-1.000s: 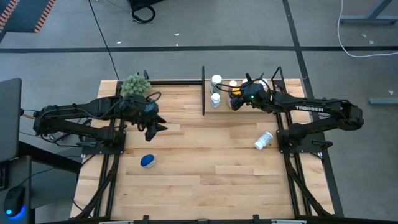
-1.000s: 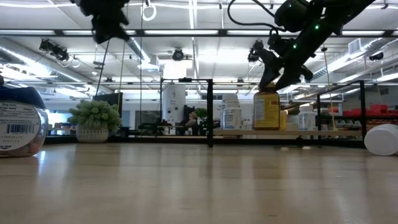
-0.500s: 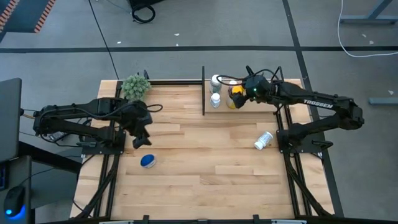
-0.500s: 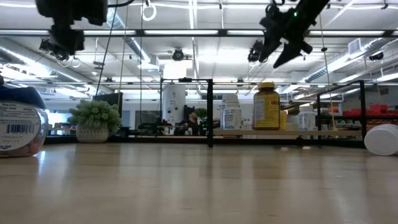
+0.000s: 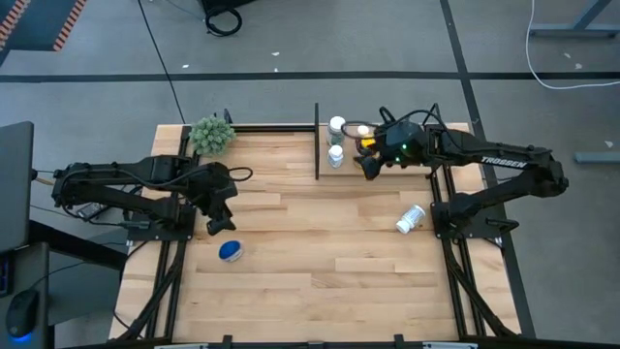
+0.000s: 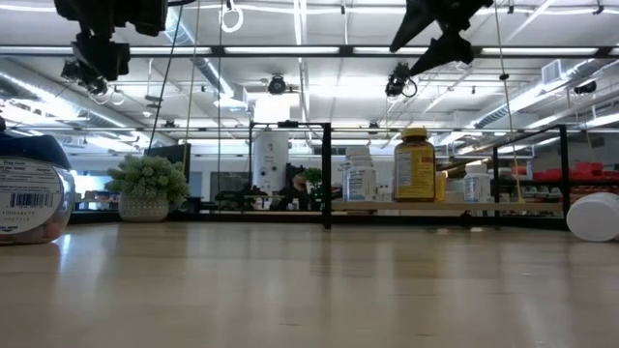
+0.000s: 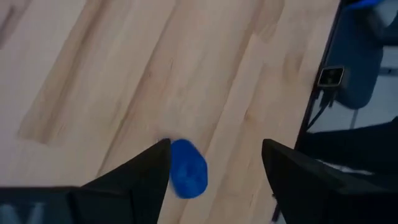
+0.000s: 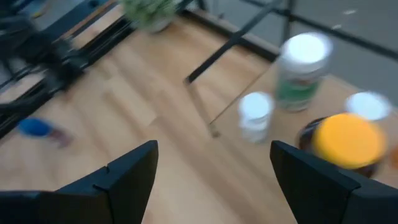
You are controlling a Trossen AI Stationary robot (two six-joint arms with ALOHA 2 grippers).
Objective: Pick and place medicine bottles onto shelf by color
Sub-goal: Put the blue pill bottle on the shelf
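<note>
Several medicine bottles already stand upright on the shelf at the table's far edge, the amber yellow-lidded bottle among them. Two remain on the table: a blue-lidded bottle near the left edge, its axis hard to read, and a white bottle lying on its side near the right edge, long axis diagonal. The left tool hovers spread and empty just beside the blue-lidded one; the right tool, released, hangs above the shelf.

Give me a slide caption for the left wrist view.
Left hand, open, hovers above the blue-lidded bottle on the table.
</note>
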